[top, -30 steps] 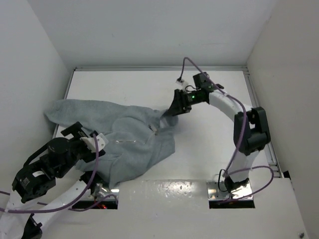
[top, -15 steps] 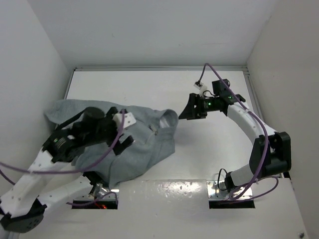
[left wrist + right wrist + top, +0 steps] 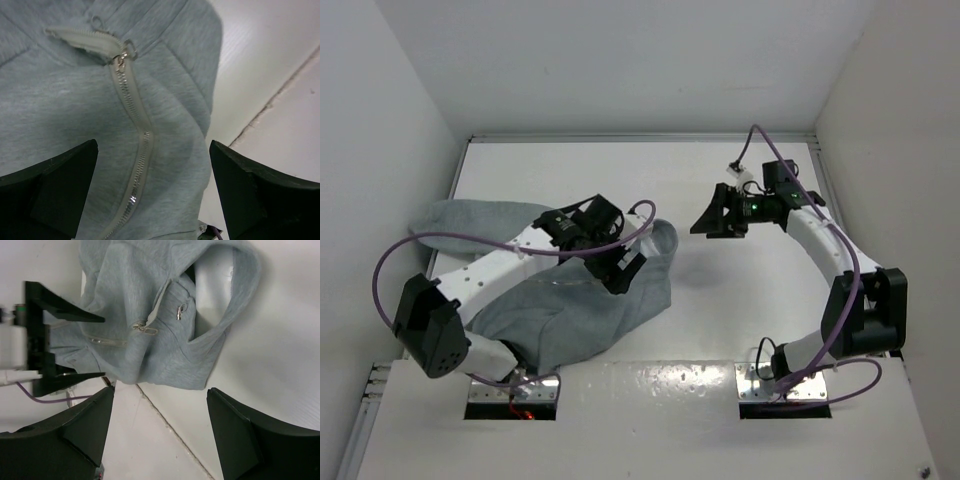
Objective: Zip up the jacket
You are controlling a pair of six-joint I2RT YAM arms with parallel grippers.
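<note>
Left wrist view: left gripper spread wide, holding nothing, poised above the jacket. The zipper runs lengthwise between its fingers, away from the wrist. The slider lies straight ahead of the tips (pull tab hard to make out). Right gripper likewise spread and empty, clear of the fabric. Judged: left arm is nearer the slider.

One jacket — one table — two arms: left arm, right arm.

Grey jacket, silver zipper, white table
</note>
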